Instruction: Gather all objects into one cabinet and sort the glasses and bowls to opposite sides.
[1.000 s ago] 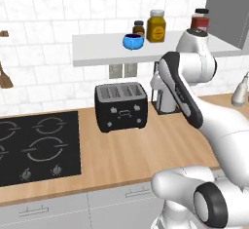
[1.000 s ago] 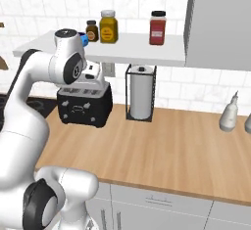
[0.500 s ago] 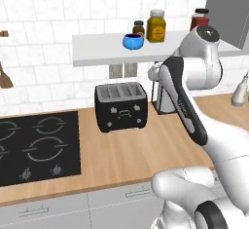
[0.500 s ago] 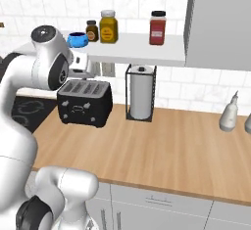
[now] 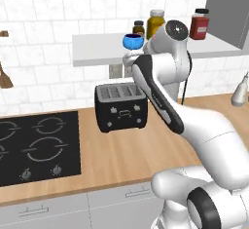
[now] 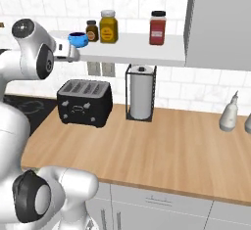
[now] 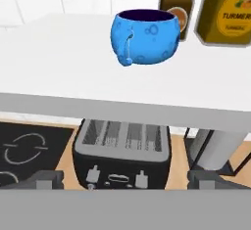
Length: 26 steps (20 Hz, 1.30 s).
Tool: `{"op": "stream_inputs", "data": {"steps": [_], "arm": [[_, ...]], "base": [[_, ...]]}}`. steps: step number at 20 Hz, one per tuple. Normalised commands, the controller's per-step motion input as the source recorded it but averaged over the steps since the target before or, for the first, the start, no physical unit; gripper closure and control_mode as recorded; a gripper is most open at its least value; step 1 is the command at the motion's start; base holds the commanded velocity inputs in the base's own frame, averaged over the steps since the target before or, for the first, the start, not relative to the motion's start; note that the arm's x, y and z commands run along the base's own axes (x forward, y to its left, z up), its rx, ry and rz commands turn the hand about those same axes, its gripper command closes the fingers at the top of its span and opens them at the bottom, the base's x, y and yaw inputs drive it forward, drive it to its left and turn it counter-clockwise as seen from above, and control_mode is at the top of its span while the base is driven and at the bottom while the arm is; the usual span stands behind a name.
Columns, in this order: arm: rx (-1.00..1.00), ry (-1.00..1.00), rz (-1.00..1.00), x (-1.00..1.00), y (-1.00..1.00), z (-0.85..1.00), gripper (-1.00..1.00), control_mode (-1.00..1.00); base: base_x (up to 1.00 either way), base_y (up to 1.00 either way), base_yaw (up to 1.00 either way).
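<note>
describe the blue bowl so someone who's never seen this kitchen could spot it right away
Find the white wall shelf above the black toaster. Near its left end, beside a small dark jar and a yellow turmeric jar, sits the small blue bowl. It is the only bright blue, open-topped thing there; its neighbours are lidded jars.

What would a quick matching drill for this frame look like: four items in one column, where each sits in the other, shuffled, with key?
Column 1
1. blue bowl
2. toaster
3. paper towel roll
4. red jar

Column 2
A. on the counter, in a wire stand, right of the toaster
B. on the shelf, nearest the grey cabinet
C. on the shelf, in front of the small brown jar
D. on the counter, beside the stove

Pairs: 1-C, 2-D, 3-A, 4-B
</note>
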Motion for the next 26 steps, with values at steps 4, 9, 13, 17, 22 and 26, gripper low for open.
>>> {"op": "stream_inputs", "data": {"steps": [4,9,13,17,22,26], "arm": [[0.01,-0.04,0.0,0.53,0.24,0.5,-1.0,-1.0],[0.0,0.0,-0.04,0.29,0.0,0.37,-1.0,-1.0],[0.0,0.0,-0.15,0.62,0.03,0.0,-1.0,-1.0],[0.02,0.0,-0.18,0.49,0.05,0.0,-1.0,-1.0],[0.08,0.0,-0.16,0.28,0.0,0.0,-1.0,-1.0],[0.12,0.02,-0.11,0.14,0.0,-0.05,-1.0,-1.0]], "base": [[0.0,0.0,0.0],[0.0,0.0,0.0],[0.0,0.0,0.0],[0.0,0.0,0.0],[0.0,0.0,0.0],[0.0,0.0,0.0]]}}
